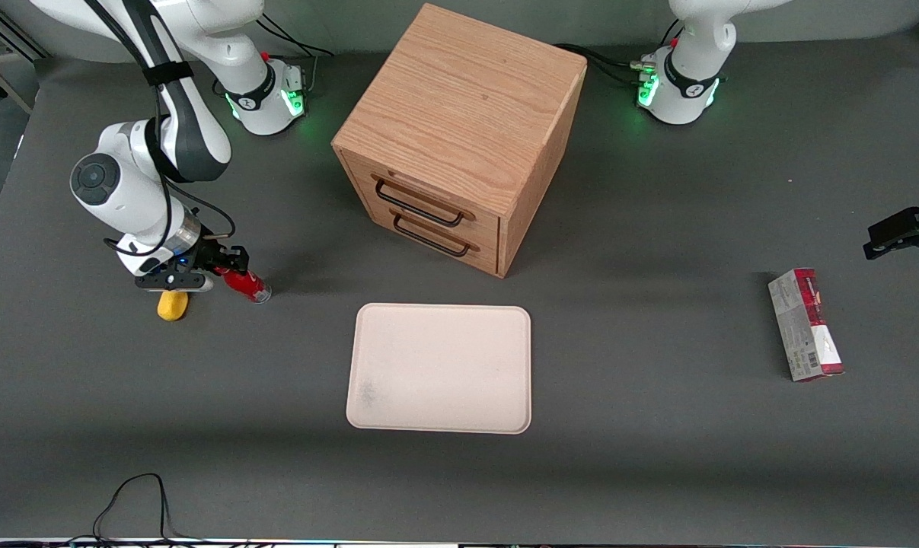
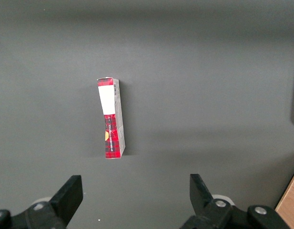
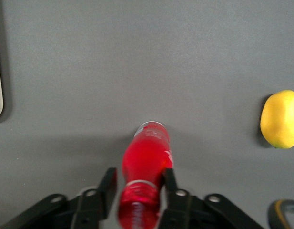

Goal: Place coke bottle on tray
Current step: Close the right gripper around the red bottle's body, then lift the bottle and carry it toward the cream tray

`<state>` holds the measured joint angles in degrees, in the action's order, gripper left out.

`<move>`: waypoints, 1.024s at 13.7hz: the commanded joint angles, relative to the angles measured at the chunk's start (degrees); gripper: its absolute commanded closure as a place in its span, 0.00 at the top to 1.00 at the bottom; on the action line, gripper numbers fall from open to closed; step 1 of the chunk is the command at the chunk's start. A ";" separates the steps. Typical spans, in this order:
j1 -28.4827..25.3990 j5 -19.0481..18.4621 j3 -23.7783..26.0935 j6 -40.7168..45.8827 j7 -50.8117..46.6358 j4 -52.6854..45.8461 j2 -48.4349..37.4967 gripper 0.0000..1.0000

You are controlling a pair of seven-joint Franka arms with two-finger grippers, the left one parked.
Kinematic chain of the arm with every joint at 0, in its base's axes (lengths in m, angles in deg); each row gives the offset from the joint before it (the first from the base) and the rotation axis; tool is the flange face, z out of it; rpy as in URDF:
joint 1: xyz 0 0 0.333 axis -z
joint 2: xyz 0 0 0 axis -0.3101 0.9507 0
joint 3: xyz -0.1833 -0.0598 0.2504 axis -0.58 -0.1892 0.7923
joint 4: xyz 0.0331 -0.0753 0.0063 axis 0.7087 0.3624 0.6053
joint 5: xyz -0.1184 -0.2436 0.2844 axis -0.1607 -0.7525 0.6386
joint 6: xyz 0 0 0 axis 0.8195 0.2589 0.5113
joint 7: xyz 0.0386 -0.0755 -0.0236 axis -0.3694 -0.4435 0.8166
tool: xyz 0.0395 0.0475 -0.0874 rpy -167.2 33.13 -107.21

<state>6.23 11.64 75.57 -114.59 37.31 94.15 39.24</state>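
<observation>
the glossy red coke bottle (image 1: 247, 285) is standing upright on the matte grey table (image 1: 657, 457), its clear base touching the surface, near a waxy yellow lemon (image 1: 173, 305). the smooth cream tray (image 1: 439, 368), smudged, is lying bare nearer the wooden drawer cabinet (image 1: 459, 137). the tool (image 3: 138, 190) is closing its dark fingers on the bottle's neck.

**White Franka arm, black gripper**

The working arm (image 1: 154, 164) has glossy white rounded shells with dark grey joint bands and a round dark cap on one joint. A black cable runs along it, held by a black strap. Its base ring glows green. The gripper (image 3: 138, 191) is matte black, with angular fingers (image 3: 107, 183) and small silver screws just beside them.
</observation>
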 commanded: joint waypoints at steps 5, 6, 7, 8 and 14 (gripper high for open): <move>-0.56 0.62 -0.03 7.17 1.28 -6.70 -0.85 0.00; -0.56 0.71 0.06 13.49 1.10 -11.78 -0.68 0.00; -0.65 0.71 0.06 20.25 0.93 -17.49 -0.07 0.00; -1.26 0.79 0.23 26.84 0.84 -23.89 0.81 0.00; -1.79 1.06 2.34 55.70 0.66 -65.46 15.81 0.00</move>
<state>4.65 11.67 77.55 -67.24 37.40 46.48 44.22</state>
